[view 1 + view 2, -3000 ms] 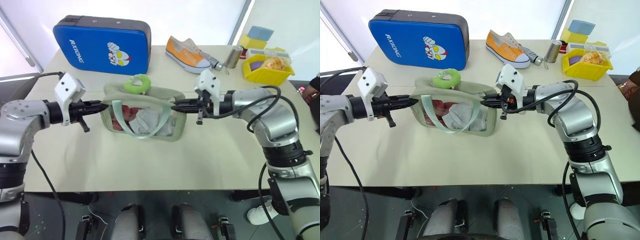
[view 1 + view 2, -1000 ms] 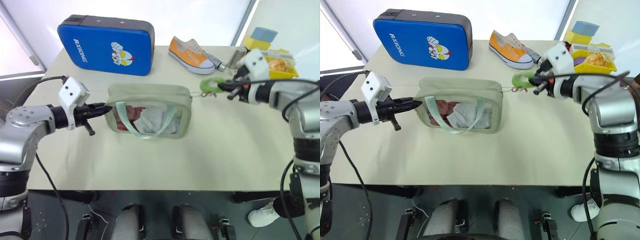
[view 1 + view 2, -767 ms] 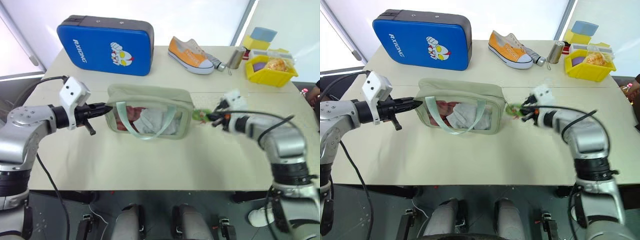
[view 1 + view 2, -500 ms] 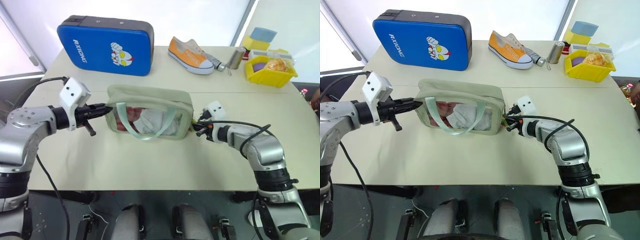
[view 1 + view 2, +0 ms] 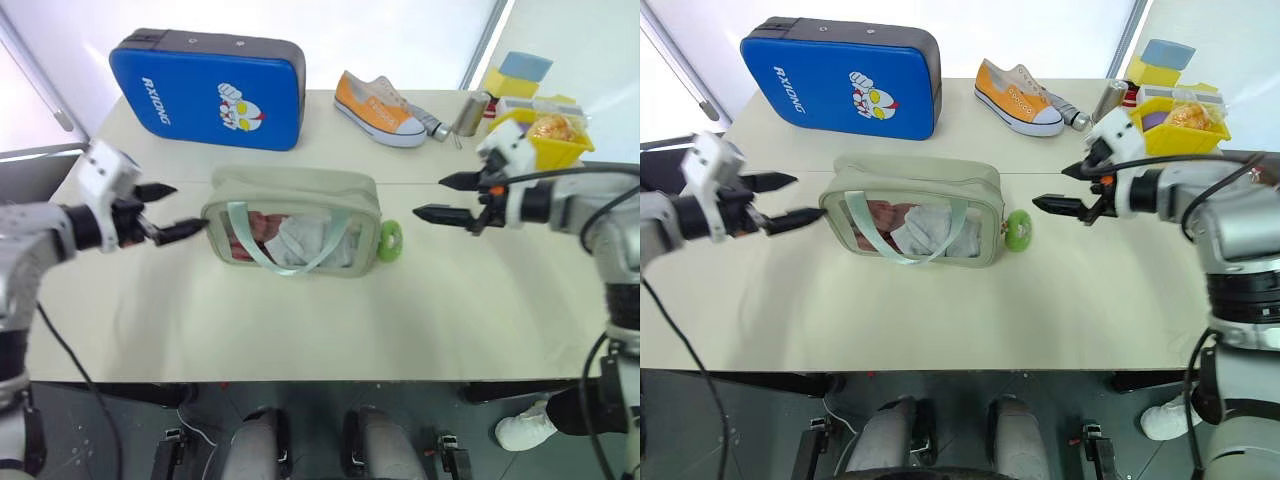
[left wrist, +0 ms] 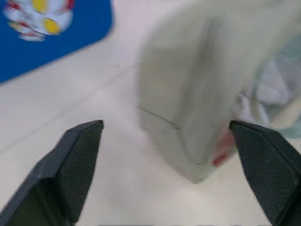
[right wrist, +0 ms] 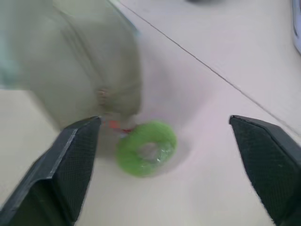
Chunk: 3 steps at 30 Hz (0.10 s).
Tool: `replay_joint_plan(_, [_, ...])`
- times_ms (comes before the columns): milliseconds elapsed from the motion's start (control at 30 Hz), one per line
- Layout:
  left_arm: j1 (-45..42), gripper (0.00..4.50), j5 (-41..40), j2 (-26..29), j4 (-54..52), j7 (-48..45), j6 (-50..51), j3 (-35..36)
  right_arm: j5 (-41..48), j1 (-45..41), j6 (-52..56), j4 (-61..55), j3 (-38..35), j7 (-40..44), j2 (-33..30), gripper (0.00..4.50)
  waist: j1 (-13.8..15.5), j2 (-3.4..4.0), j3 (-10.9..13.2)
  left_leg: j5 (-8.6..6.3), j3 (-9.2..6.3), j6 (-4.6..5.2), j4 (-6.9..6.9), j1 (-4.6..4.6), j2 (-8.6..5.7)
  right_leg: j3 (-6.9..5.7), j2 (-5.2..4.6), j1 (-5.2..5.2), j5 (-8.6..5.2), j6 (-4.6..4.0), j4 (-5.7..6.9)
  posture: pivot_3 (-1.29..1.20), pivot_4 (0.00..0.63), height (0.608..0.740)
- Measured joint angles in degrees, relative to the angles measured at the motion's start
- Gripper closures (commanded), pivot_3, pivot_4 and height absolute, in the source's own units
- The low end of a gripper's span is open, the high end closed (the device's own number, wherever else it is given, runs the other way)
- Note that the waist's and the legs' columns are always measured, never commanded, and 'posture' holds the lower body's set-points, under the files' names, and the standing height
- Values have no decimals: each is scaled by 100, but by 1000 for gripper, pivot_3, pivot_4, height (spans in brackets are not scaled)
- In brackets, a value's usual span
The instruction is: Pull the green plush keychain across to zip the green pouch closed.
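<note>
From my seat: pouch point(image 5: 292, 222) mid-tabletop point(image 5: 300, 310), keychain point(image 5: 389, 241) at its right end, case point(image 5: 208, 87) behind it, shoe point(image 5: 376, 97) and bin point(image 5: 545, 140) behind right.

pouch point(image 5: 292, 222): pale sage green, clear window showing red and grey-white contents, mint strap | keychain point(image 5: 389, 241): bright lime green | case point(image 5: 207, 88): blue, white lettering, red-white-yellow cartoon figure, dark grey edge | shoe point(image 5: 378, 108): orange, white sole and laces | bin point(image 5: 543, 147): yellow | counter point(image 5: 320, 310): cream
</note>
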Motion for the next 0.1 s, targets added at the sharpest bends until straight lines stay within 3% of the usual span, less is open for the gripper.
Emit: replay_joint_plan(100, [-166, 31, -52, 25, 217, -126, -9, 30, 188, -156, 0, -7, -61, 218, -57, 23, -2, 0, -1, 1, 1, -2, 1, 0, 1, 0, 0, 1, 0, 0, 0, 0, 150, 740])
